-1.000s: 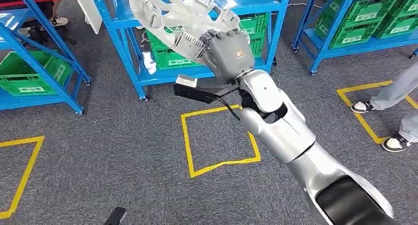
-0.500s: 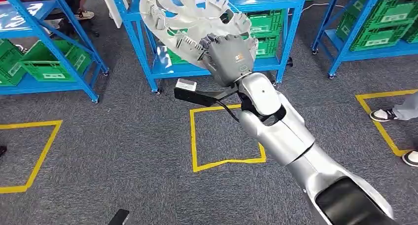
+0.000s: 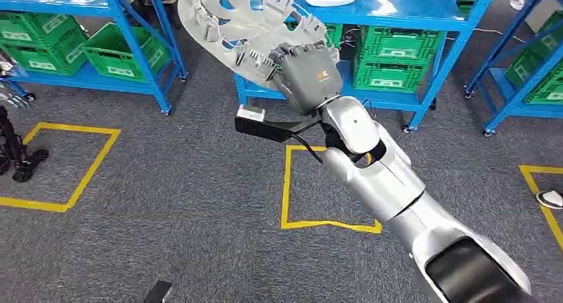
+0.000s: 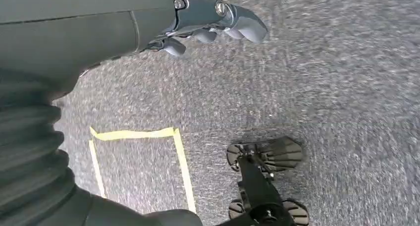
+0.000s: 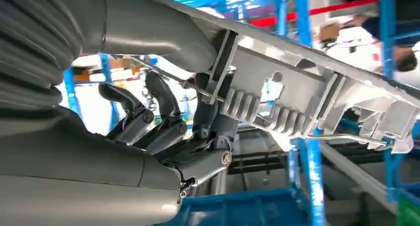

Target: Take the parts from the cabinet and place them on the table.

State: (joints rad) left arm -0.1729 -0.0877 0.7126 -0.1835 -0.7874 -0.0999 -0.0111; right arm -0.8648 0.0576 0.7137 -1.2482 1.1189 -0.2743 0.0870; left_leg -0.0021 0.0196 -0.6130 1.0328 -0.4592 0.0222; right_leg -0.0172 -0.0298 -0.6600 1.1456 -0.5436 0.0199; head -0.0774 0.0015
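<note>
A: L to R. Our left hand [image 4: 218, 23] hangs over the carpet [image 3: 166, 203], fingers open, nothing in them. Yellow tape square [image 3: 330, 187] on the floor ahead.

B: And the part?

A: Grey plastic part [image 3: 245, 17] is in our right hand [image 3: 309, 74], fingers clamped on its ribbed edge, held up in front of the blue rack [image 3: 398, 10]. Green crates [image 3: 388, 60] sit on the lower shelf.

B: So we're in the carry step, imo.

A: Yep. Placing not yet done. Next we need the table found, then the part lowered flat before we let go. It's wide, so watch rack posts.
</note>
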